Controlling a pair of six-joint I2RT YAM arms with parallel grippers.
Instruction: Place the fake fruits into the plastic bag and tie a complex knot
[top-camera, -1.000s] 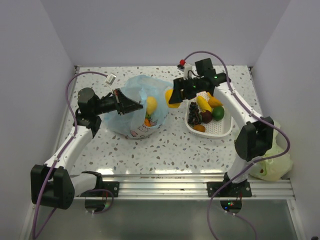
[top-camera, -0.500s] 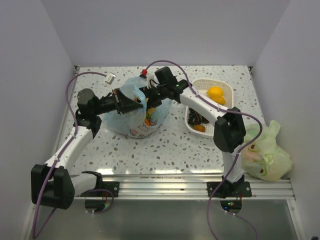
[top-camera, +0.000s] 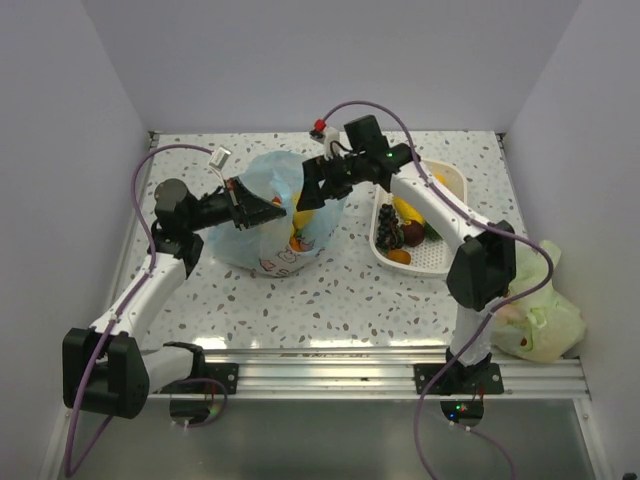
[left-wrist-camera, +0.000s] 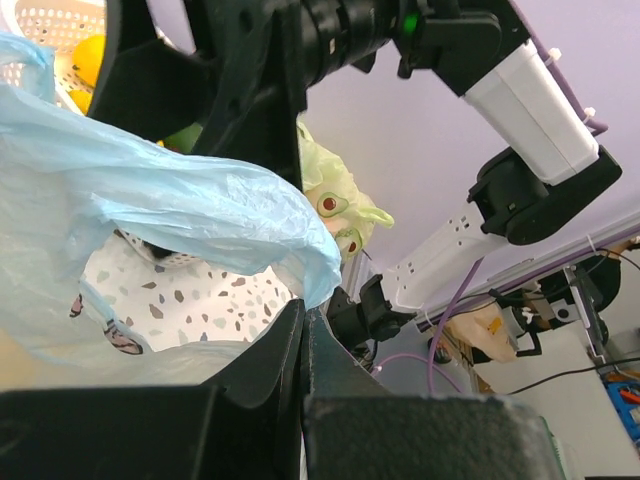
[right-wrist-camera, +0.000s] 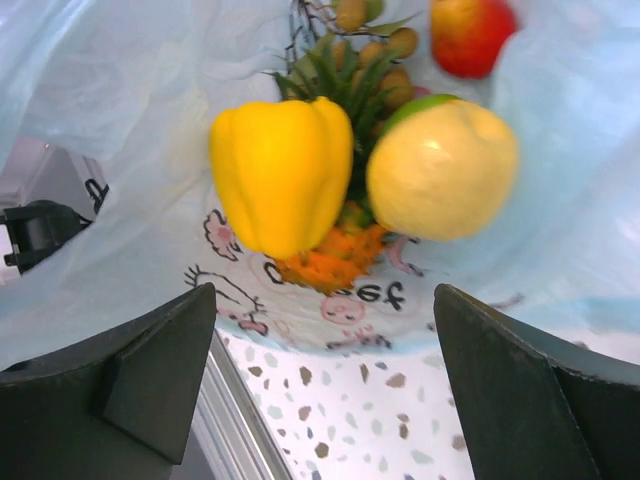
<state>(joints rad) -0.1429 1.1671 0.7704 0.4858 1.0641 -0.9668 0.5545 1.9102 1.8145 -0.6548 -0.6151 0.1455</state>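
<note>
Fingers (right-wrist-camera: 150, 380) spread wide over the plastic bag (right-wrist-camera: 560, 150)

The right gripper (right-wrist-camera: 322, 300) holds nothing, jaws far apart. Below it, inside the thin crinkly blue film, lie glossy fake fruits (right-wrist-camera: 300, 200): a blocky yellow pepper (right-wrist-camera: 275, 150), a smooth round fruit (right-wrist-camera: 442, 170), a knobbly pineapple (right-wrist-camera: 335, 262). The left gripper (left-wrist-camera: 303, 312), pressed together, pinches the rim beside it

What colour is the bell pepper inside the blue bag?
Bright yellow; the bell pepper shows best in the right wrist view.
</note>
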